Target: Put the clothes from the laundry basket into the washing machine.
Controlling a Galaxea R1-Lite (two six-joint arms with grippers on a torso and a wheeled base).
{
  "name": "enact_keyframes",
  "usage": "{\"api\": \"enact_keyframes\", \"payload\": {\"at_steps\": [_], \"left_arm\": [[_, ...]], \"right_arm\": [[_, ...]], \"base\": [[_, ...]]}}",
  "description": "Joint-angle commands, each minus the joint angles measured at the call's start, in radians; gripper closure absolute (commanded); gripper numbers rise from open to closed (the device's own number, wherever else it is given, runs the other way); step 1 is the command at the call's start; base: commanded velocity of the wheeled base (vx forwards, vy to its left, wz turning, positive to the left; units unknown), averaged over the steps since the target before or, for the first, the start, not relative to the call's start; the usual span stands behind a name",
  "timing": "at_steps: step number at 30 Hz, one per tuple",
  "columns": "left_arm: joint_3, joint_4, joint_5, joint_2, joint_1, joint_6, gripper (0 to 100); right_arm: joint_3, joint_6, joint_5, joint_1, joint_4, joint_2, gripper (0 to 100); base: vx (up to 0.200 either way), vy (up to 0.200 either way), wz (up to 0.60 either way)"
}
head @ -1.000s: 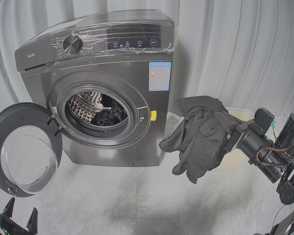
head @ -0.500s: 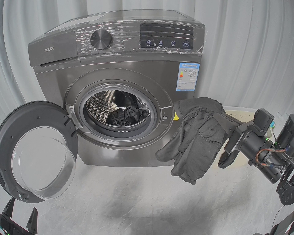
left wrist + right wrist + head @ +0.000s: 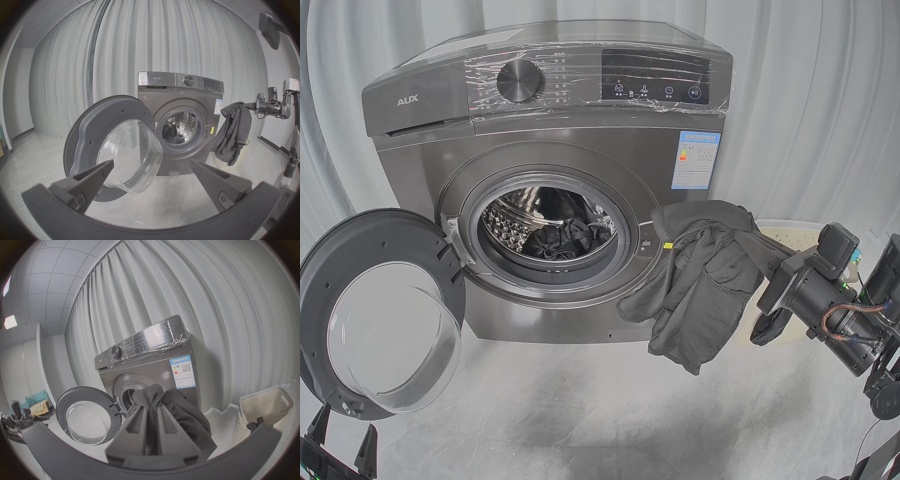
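A dark grey garment point(image 3: 700, 281) hangs in the air with my right gripper point(image 3: 759, 245) shut on its upper edge, in front of the right front of the grey washing machine point(image 3: 550, 150). The round door point(image 3: 381, 312) stands swung open to the left. Dark clothes point(image 3: 565, 240) lie inside the drum. In the right wrist view the gripper point(image 3: 153, 427) pinches the garment point(image 3: 187, 421) between its fingers. The cream laundry basket point(image 3: 800, 232) stands behind the right arm. My left gripper point(image 3: 340, 437) is low at the left, open and holding nothing, below the door.
White curtains point(image 3: 812, 125) hang behind the machine. The pale floor point(image 3: 581, 412) in front of the machine is bare. In the right wrist view the basket point(image 3: 265, 405) stands to the right of the machine, with a dark piece over its near rim.
The head view has shifted, so the machine sits further right in the picture. The held garment now overlaps the machine's right front, nearer the drum opening. The left gripper has kept its place in the head view.
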Motion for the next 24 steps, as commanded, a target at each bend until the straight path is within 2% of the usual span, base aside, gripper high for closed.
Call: {"api": "enact_keyframes", "payload": {"at_steps": [1, 6, 24], "left_arm": [[0.016, -0.002, 0.0, -0.017, 0.0, -0.001, 0], [0.016, 0.0, 0.002, -0.017, 0.0, 0.002, 0], [0.016, 0.0, 0.002, -0.017, 0.0, -0.001, 0]], "right_arm": [[0.0, 0.0, 0.0, 0.0, 0.0, 0.0, 100], [0.002, 0.0, 0.0, 0.0, 0.0, 0.001, 100], [0.008, 0.0, 0.001, 0.0, 0.0, 0.001, 100]], "base": [[0.0, 0.2, 0.0], [0.0, 0.2, 0.0], [0.0, 0.0, 0.0]]}}
